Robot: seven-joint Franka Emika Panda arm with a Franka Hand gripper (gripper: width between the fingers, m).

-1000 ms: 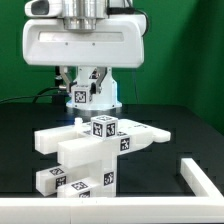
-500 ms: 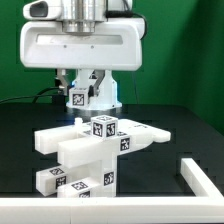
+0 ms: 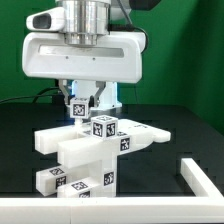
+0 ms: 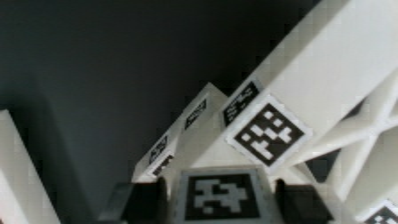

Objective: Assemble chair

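Black table (image 3: pixel 180 125) is carrying the half-built chair (image 3: pixel 95 150) beside the white border rail (image 3: pixel 205 185); the end effector (image 3: pixel 84 103) is seemingly pinching a tagged nut above it: rigid, light, slick plastic, best gripped on flat sides.

We're seeing a black table (image 3: pixel 190 125) taking up the lower scene, and a green backdrop (image 3: pixel 185 50) standing behind it. A white border rail (image 3: pixel 203 180) is lying on the table at the exterior view's right, bending toward the near edge. A dark cable (image 3: pixel 45 92) is trailing at the back.
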